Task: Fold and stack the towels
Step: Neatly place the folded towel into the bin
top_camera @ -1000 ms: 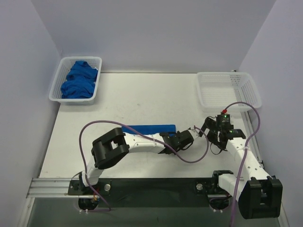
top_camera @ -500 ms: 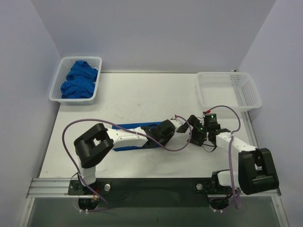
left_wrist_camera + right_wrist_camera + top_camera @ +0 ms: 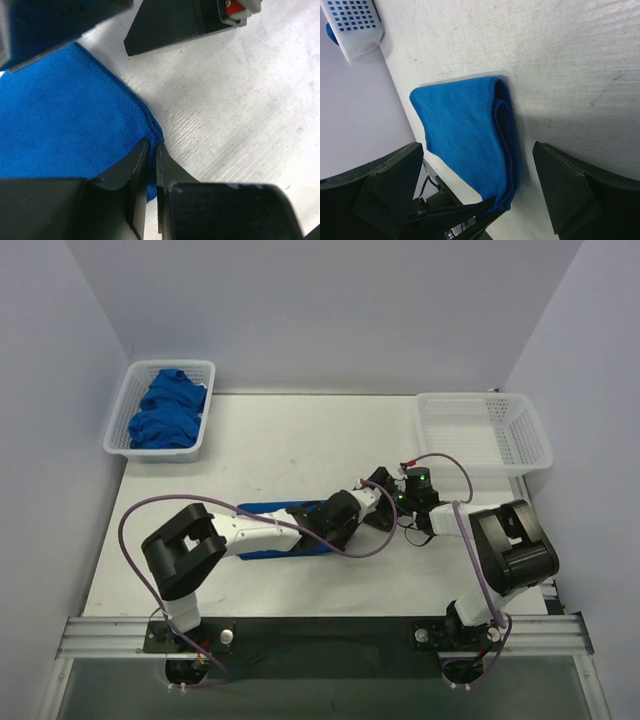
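I have the black two-finger left gripper (image 3: 151, 160) pinched nearly closed on a corner of the folded blue towel (image 3: 65, 115); facing it, the black right gripper (image 3: 479, 150) stands with fingers spread wide.

Left tool (image 3: 376, 490) and right tool (image 3: 398, 508) nearly touch beside towel (image 3: 270, 508).

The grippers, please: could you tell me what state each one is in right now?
Left gripper: closed on a corner of the folded blue towel.
Right gripper: open, holding nothing.
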Controlling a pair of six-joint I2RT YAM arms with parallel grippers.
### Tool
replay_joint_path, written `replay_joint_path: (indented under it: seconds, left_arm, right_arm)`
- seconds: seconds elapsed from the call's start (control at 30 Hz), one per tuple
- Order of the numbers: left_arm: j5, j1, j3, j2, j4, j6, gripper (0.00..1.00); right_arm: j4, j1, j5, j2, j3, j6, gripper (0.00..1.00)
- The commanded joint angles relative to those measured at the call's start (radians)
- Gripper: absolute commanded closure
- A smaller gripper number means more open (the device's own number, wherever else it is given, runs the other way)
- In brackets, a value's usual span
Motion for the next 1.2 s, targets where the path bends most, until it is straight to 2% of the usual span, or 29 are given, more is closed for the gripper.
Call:
replay_joint_path:
  seconds: [0.0,0.27,0.53,1.17]
  left_arm:
    - [0.008,0.016,-0.005,-0.076,0.060,-0.027,1.00]
    - [-0.015,0.022,0.000,-0.100,0.065,-0.038,1.00]
    - [-0.017,0.022,0.007,-0.076,0.080,-0.054,1.00]
    - [-0.029,0.021,0.060,-0.033,0.097,-0.095,1.00]
  right_arm:
    - [-0.078,0.023,0.047,0.052,-0.002,-0.006,0.00]
    - [-0.190,0.066,0.041,0.082,0.039,-0.023,0.10]
    - [-0.175,0.083,-0.002,0.111,0.065,-0.004,0.23]
    - [-0.020,0.104,-0.013,0.173,0.031,0.082,0.41]
